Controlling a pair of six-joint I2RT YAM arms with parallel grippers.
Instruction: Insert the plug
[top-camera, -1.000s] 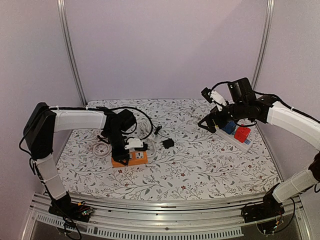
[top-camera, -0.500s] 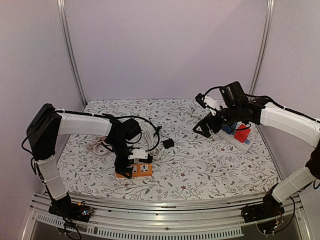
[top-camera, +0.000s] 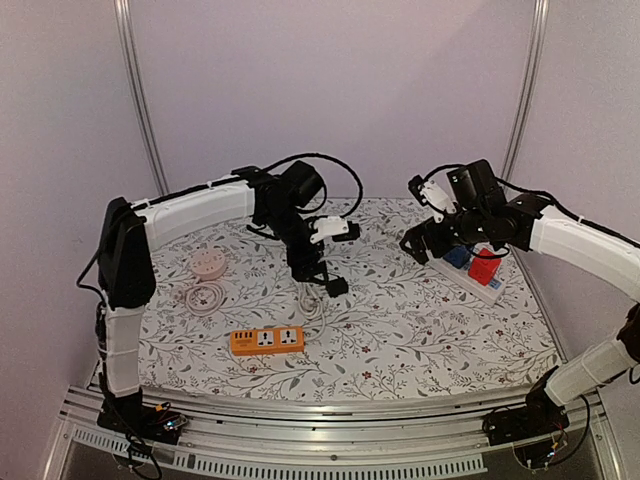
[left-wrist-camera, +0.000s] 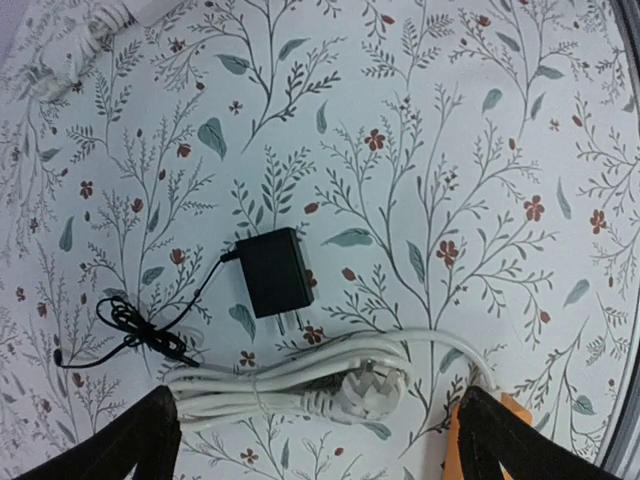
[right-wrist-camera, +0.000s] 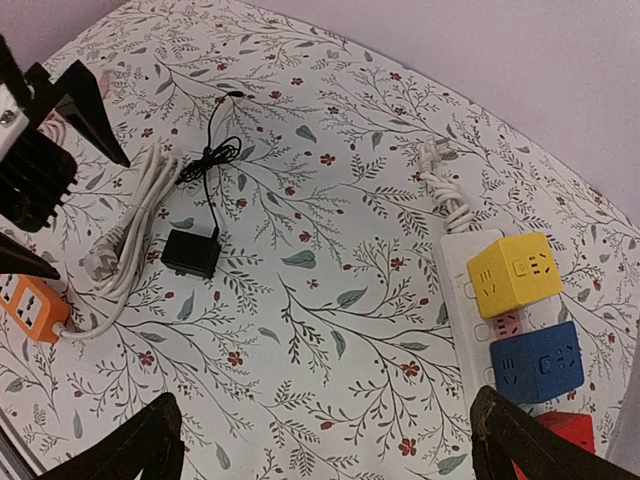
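Note:
The black adapter plug (top-camera: 337, 287) lies on the flowered cloth, prongs toward the white cable bundle; it also shows in the left wrist view (left-wrist-camera: 273, 271) and the right wrist view (right-wrist-camera: 192, 253). My left gripper (top-camera: 312, 268) hovers just above and left of it, open and empty (left-wrist-camera: 320, 450). The orange power strip (top-camera: 266, 341) lies alone at the front; its white plug (left-wrist-camera: 375, 390) rests on its bundled cable. My right gripper (top-camera: 418, 248) is open and empty (right-wrist-camera: 330, 455), beside the white power strip (top-camera: 470, 280), which also shows in the right wrist view (right-wrist-camera: 465, 300).
The white strip carries a yellow cube (right-wrist-camera: 515, 272), a blue cube (right-wrist-camera: 535, 362) and a red cube (top-camera: 485, 267). A round pink object (top-camera: 208, 264) and a coiled pink cable (top-camera: 205, 297) lie at the left. The adapter's thin black cord (left-wrist-camera: 140, 335) is knotted beside it.
My left gripper let go of the orange power strip, which now lies at the front, and swung back and right to above the black adapter. My right gripper shifted slightly.

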